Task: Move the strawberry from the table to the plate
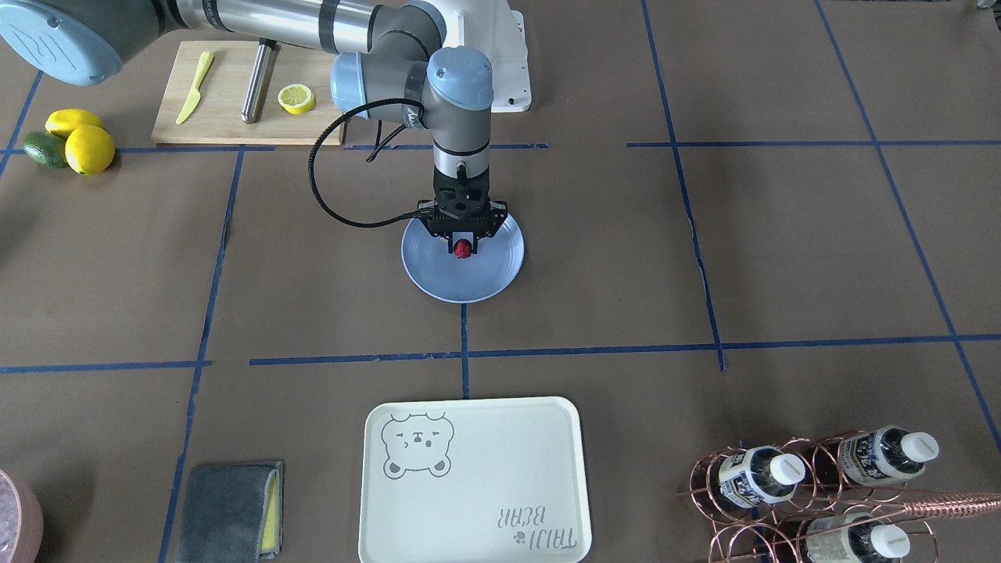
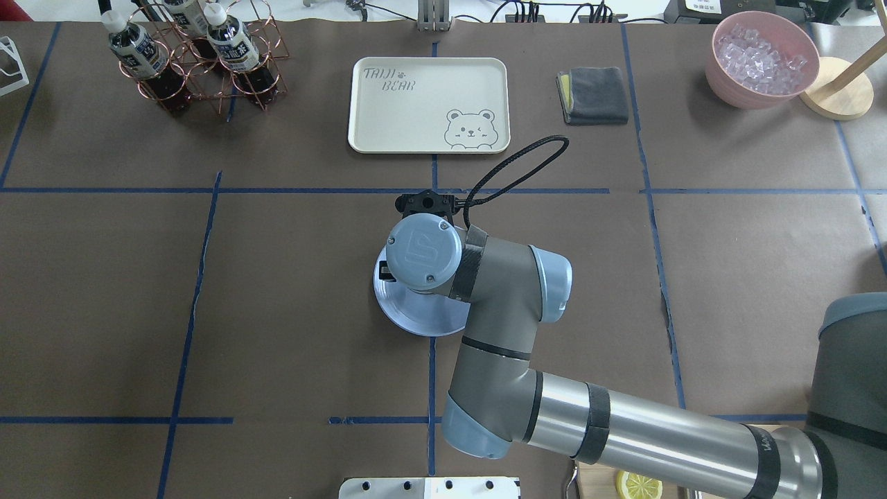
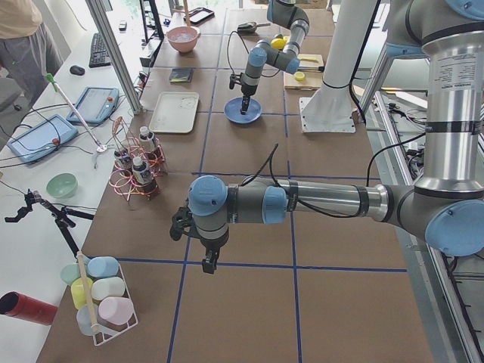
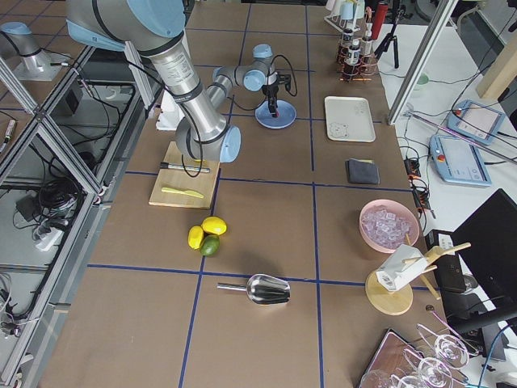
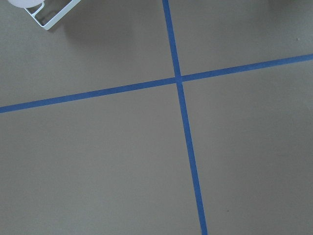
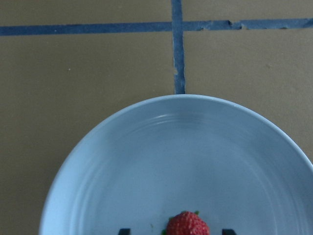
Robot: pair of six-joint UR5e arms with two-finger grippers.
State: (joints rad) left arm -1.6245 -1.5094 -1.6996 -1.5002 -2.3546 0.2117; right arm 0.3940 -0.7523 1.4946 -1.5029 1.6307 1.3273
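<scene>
The strawberry (image 1: pixel 462 248) is small, dark red and bumpy, and sits on the pale blue plate (image 1: pixel 469 285) near the plate's middle. My right gripper (image 1: pixel 463 250) points straight down over it and is open. In the right wrist view the strawberry (image 6: pixel 187 225) lies between the two dark fingertips (image 6: pixel 123 230), with a gap on each side. In the overhead view the right wrist covers most of the plate (image 2: pixel 416 320). My left gripper (image 3: pixel 208 261) hangs above bare table far from the plate; I cannot tell whether it is open or shut.
A cream bear-print tray (image 1: pixel 469 485), a grey cloth (image 1: pixel 227 508) and a copper rack of bottles (image 1: pixel 813 493) lie on the operators' side. Near the robot are a cutting board (image 1: pixel 235 117) with a knife and lemon half, and two lemons (image 1: pixel 88 148) with an avocado.
</scene>
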